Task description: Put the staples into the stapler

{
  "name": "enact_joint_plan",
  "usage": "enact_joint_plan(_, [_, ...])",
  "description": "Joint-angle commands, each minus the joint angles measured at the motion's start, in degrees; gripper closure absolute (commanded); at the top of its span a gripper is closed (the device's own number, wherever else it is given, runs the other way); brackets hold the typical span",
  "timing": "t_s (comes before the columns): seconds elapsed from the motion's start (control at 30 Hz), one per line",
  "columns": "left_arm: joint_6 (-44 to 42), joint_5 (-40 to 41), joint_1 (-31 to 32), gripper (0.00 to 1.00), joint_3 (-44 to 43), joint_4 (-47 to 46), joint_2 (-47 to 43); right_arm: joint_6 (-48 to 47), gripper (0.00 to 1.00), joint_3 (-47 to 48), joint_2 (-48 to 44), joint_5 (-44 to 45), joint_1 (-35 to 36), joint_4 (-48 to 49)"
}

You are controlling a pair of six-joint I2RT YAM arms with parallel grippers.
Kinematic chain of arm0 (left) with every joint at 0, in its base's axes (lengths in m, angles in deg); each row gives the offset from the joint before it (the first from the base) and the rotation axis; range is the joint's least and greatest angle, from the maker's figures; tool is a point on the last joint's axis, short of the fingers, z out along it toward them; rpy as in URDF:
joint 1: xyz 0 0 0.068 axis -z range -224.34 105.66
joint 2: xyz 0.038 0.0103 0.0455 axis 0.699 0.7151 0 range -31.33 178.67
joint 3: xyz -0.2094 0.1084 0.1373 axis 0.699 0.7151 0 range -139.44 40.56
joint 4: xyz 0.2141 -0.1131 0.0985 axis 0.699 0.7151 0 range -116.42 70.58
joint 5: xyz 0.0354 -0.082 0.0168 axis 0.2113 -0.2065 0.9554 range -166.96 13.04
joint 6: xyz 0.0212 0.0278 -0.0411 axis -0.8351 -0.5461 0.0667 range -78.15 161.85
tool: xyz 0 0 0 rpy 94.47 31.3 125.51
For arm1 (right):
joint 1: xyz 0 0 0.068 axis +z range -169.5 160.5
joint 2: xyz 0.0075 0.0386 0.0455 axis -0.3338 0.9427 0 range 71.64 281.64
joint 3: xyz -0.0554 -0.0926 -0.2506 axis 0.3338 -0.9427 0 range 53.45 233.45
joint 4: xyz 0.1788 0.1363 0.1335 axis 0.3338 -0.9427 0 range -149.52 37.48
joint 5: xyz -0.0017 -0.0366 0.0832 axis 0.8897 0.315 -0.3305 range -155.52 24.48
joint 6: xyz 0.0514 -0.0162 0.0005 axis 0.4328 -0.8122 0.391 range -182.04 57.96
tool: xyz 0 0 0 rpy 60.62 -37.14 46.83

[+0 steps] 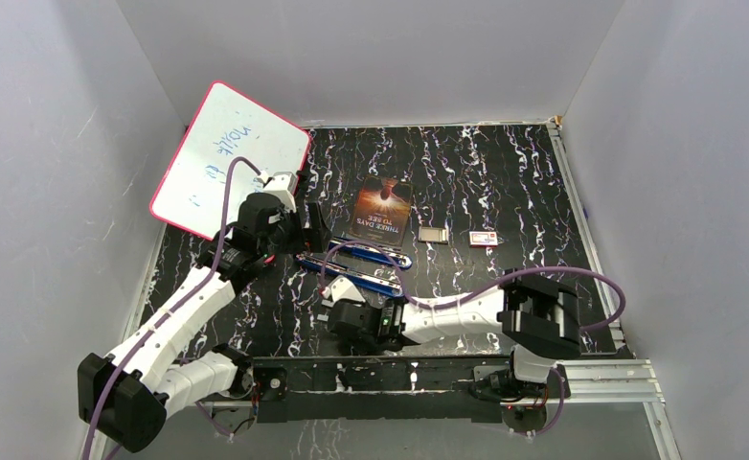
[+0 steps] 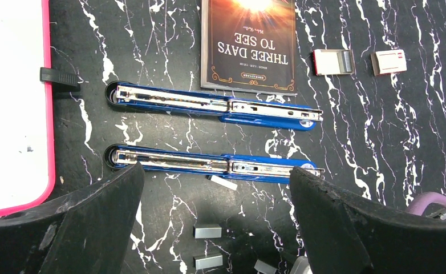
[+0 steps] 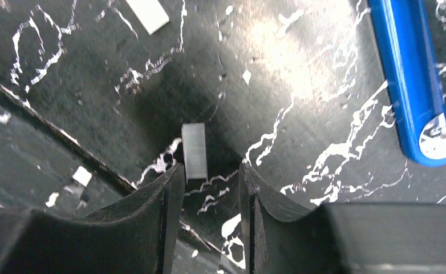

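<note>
One staple strip (image 3: 194,151) lies flat on the black marbled counter (image 3: 300,68), right at the tips of the right claw (image 3: 209,171). It touches one finger (image 3: 172,188), w/ a gap to the other. That claw is part-open and not grasping anything yet. More strips (image 2: 207,231) lie loose on the near side of the left claw (image 2: 216,171), which hangs spread wide & empty. Two blue staplers (image 2: 215,105) lie opened flat under & just beyond it, channels exposed. Loading looks not begun. Further out are a book (image 2: 248,45), two small boxes (image 2: 389,61) & a whiteboard (image 2: 12,103). Nothing blocks the path.
</note>
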Motion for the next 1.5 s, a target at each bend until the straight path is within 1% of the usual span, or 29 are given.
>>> enact_joint_plan(0.0, [0.08, 0.01, -0.29, 0.02, -0.41, 0.03, -0.33, 1.87, 0.51, -2.46, -3.55, -2.5, 0.24, -0.07])
enact_joint_plan(0.17, [0.3, -0.07, -0.32, 0.02, -0.1, -0.29, -0.29, 3.15, 0.51, -3.65, -4.51, -2.99, 0.48, -0.04])
enact_joint_plan(0.47, [0.35, -0.27, -0.28, 0.02, -0.16, -0.2, -0.33, 1.24, 0.49, -1.78, -1.49, -1.99, 0.52, 1.93])
enact_joint_plan(0.63, [0.18, 0.27, -0.28, 0.02, -0.05, 0.2, -0.68, 1.09, 0.58, -1.57, -0.82, -1.86, 0.53, 1.16])
enact_joint_plan(0.8, [0.26, 0.45, -0.28, 0.02, -0.02, 0.2, -0.69, 0.94, 0.6, -1.65, -0.57, -1.26, 0.51, 1.2])
enact_joint_plan(0.93, [0.18, 0.59, -0.28, 0.02, -0.04, 0.27, -0.69, 0.79, 0.63, -1.55, -0.15, -1.41, 0.5, 1.49])
enact_joint_plan(1.0, [0.18, 0.62, -0.29, 0.02, -0.05, 0.2, -0.65, 0.55, 0.63, -1.86, -0.11, -1.43, 0.53, 2.0])
enact_joint_plan(1.1, [0.22, 0.6, -0.29, 0.02, -0.1, 0.13, -0.59, -0.03, 0.58, -1.92, -0.11, -1.22, 0.52, 2.44])
enact_joint_plan(1.17, [0.26, 0.61, -0.28, 0.02, -0.05, 0.22, -0.64, -0.18, 0.58, -1.91, 0.06, -1.16, 0.48, 2.61])
enact_joint_plan(1.27, [0.35, 0.54, -0.28, 0.02, -0.09, 0.28, -0.62, -0.23, 0.63, -1.98, 0.2, -1.36, 0.53, 2.53])
enact_joint_plan(1.37, [0.52, 0.58, -0.29, 0.02, 0.03, 0.2, -0.79, -0.23, 0.71, -2.42, -0.24, -1.16, 0.5, 2.67])
enact_joint_plan(1.47, [0.86, 0.49, -0.28, 0.02, -0.07, 0.05, -0.84, -0.23, 0.78, -3.45, -2.54, -0.25, 0.44, 3.89])
